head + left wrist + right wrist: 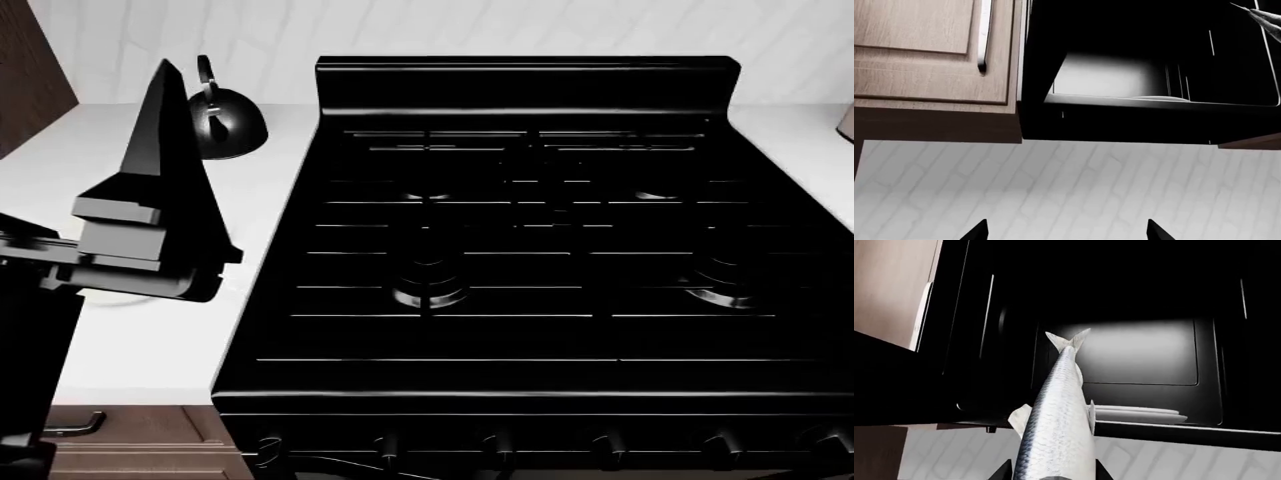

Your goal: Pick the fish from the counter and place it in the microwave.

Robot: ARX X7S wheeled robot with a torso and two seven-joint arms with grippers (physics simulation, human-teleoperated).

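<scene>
The silvery fish [1057, 420] with a bluish back sits lengthwise between the jaws of my right gripper [1052, 473], which is shut on it. Its tail points up toward the open microwave [1141, 352]. The fish is still outside the cavity, below its lower edge. A white round plate [1141, 415] lies on the microwave floor. In the left wrist view the microwave [1107, 75] also stands open, and my left gripper [1067, 231] is open and holds nothing. The head view shows the left arm [160, 200] raised over the white counter [147, 340]. The right gripper is out of that view.
A black stove [534, 250] fills the middle of the head view. A dark kettle [220, 120] stands on the counter at the back left. A light wooden wall cabinet [927, 50] with a metal handle [984, 35] adjoins the microwave. A white tiled wall [1067, 185] runs below it.
</scene>
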